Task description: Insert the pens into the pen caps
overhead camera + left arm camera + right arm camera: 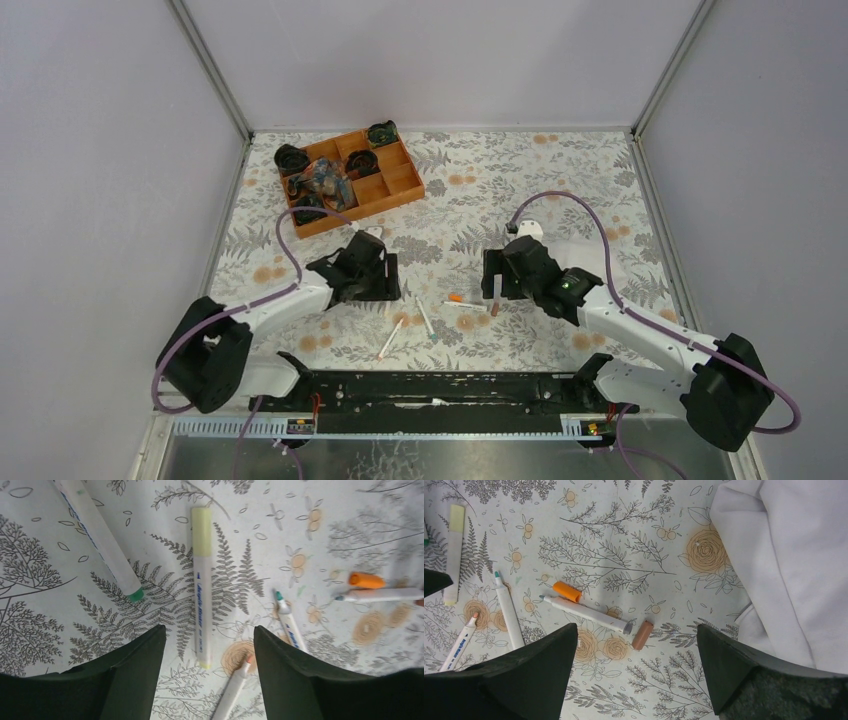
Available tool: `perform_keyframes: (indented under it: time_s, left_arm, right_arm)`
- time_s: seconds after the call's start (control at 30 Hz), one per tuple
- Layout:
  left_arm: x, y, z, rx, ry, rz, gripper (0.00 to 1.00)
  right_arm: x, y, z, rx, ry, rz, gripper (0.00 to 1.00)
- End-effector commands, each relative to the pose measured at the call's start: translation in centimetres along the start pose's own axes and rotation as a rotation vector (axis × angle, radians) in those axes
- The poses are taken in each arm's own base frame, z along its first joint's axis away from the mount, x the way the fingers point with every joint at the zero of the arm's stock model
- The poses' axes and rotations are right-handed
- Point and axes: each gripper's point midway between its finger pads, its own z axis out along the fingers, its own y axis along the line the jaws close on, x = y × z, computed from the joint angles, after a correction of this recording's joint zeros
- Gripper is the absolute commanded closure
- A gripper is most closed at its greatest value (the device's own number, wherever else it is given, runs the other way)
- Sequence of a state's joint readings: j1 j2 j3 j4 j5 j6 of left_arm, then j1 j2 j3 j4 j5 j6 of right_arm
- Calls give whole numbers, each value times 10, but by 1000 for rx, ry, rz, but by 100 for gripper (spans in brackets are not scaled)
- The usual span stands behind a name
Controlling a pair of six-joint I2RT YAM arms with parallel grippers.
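The flowered table (560, 170) carries a crumpled white sheet (794, 555) on its right. Our left gripper (210, 635) and right gripper (636, 627) both hang wide open, holding nothing. Between them we count five pens (586, 612), one seemingly capped yellow; an orange cap (566, 591) and brown cap (642, 635) lie just beside another.

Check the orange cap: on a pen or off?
Off. The orange cap lies loose, on its side, beside a pen whose tip is bare.

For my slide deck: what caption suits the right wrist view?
Right gripper open above an uncapped pen, an orange cap and a brown cap beside it.
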State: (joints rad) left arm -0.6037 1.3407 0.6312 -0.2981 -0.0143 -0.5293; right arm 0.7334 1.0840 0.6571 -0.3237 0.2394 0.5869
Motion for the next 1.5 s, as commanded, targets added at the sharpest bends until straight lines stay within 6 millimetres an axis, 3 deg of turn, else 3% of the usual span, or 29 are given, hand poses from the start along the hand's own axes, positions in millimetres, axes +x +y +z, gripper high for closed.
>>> perform_keyframes:
  time_s: [0.0,0.3,0.53,0.8,1.07,1.33,1.47]
  left_arm:
    - [-11,-14,-24,61,-54,10,35]
    - [56,-35,-56,112,63,-32,37]
    - [95,-38,-57,101,134,-26,42]
    - [110,-27,-50,50,168,9,44]
    - [111,-12,-41,-37,165,23,47]
    - [119,2,-32,-129,214,61,56]
    - [119,9,-30,-178,222,89,67]
  right_arm:
    - [-24,14,-4,-51,-60,28,6]
    - [-24,18,-7,-80,-67,59,6]
    - [-23,17,-11,-91,-80,80,7]
    - [-25,12,-18,-88,-115,92,7]
    - [-22,12,-20,-118,-145,104,7]
    - [-13,15,-24,-163,-132,137,7]
    - [-11,11,-25,-138,-118,148,7]
